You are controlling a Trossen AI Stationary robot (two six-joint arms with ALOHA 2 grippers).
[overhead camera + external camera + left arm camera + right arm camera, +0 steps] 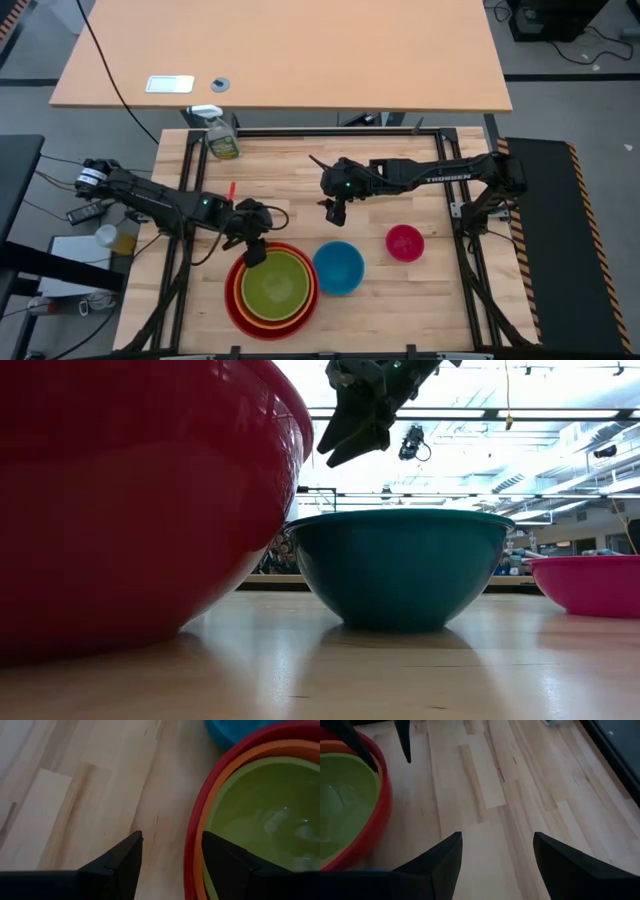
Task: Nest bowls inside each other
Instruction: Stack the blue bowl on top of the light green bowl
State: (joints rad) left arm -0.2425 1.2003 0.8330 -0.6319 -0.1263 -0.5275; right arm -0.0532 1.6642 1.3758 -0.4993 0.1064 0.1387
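At bench six o'clock, left claw [253, 250] open over green-orange-red bowl stack's [272, 290] rim; right claw [333, 212] open, hovering at twelve o'clock of blue bowl [338, 267].

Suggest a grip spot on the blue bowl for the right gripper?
Probably the rim of the blue bowl, taken from above on its far side, one finger inside the wall and one outside. It sits upright and open-topped, and the open right gripper hangs above the table just beyond it. The red bowl crowds its left.

Five bowls [338, 267] (three already nested), one spray bottle [221, 135].
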